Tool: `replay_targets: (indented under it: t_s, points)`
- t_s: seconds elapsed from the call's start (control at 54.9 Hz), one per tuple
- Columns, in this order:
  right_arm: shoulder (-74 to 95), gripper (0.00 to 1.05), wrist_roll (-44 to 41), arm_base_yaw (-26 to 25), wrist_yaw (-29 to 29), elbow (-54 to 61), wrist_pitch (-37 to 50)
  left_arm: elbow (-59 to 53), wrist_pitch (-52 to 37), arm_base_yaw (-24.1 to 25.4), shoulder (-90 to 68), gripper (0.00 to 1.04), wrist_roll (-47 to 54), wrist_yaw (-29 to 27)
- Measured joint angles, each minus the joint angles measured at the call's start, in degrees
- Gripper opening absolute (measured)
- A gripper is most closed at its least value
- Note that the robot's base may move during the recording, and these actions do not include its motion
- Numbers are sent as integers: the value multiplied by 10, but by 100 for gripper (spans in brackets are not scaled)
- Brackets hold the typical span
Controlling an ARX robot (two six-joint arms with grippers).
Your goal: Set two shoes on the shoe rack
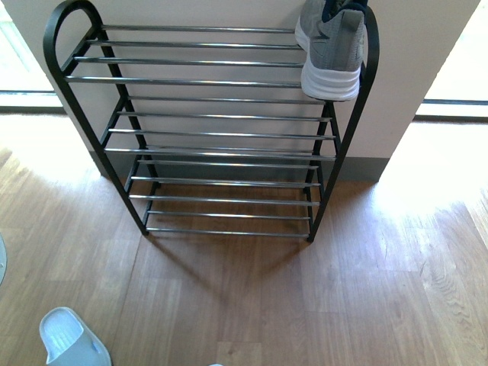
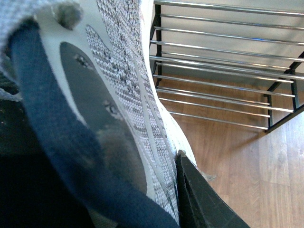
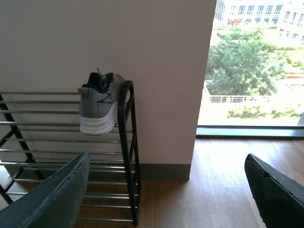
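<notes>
Clamped close in the left gripper (image 2: 124,202), one grey shoe (image 2: 126,90) faces the shoe rack (image 1: 191,79) ahead, whose top shelf holds its mate (image 1: 332,47) at the right end; right gripper (image 3: 166,190) gapes empty.

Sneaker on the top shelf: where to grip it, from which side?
Grip the heel collar of the sneaker, one finger inside the opening, one on the heel back. Come from the front and above: the heel faces out past the front rod, opening up. The rack frame hugs its right side. Use the open right tool; the left tool holds the other sneaker.
</notes>
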State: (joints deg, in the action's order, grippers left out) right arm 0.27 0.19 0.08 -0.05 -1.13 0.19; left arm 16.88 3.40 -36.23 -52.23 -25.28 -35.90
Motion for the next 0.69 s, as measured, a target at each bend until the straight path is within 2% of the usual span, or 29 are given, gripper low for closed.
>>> replay_targets:
  t_s: [0.693]
  points:
    - [0, 96, 0, 0, 2, 0, -1, 0, 0, -1, 0, 2, 1, 0]
